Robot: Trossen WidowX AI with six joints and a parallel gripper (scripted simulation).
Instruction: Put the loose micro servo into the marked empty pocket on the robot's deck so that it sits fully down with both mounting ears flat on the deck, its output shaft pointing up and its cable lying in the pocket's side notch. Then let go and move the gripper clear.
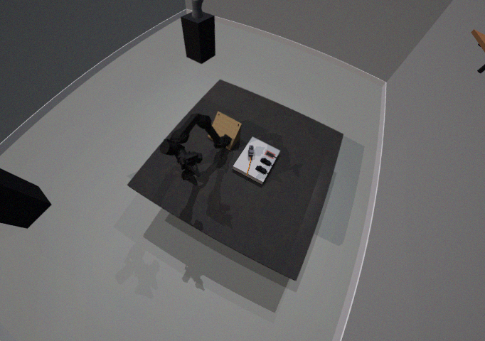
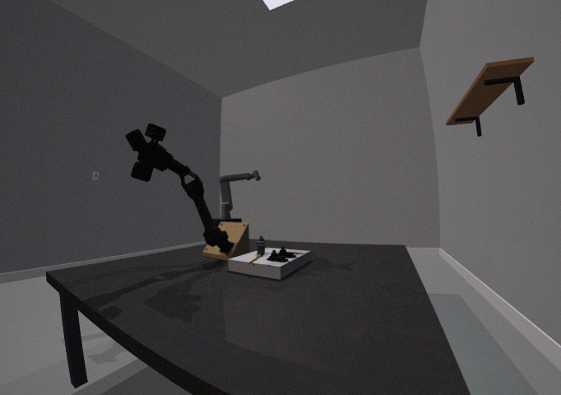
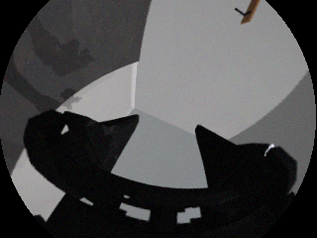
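The white deck [image 1: 240,165] [image 2: 253,268] is a low box on the dark table. Its marked pocket [image 1: 270,154] is a small dark slot with a red outline near one edge, with no servo standing up from it. Two black servos sit in line beside it, the nearer one [image 1: 261,169] [image 2: 277,257] and the middle one [image 1: 266,161]. I cannot make out a separate loose servo in any view. My gripper [image 1: 195,168] [image 2: 137,156] [image 3: 167,123] is open and empty, raised high above the table and away from the deck. The wrist view shows walls between its fingers.
A grey upright part [image 1: 250,151] [image 2: 261,245] stands on the deck, with an orange-and-black strip [image 1: 249,165] [image 2: 254,258] beside it. A slanted wooden block [image 1: 227,125] [image 2: 238,233] stands on the table next to the arm's base, close to the deck.
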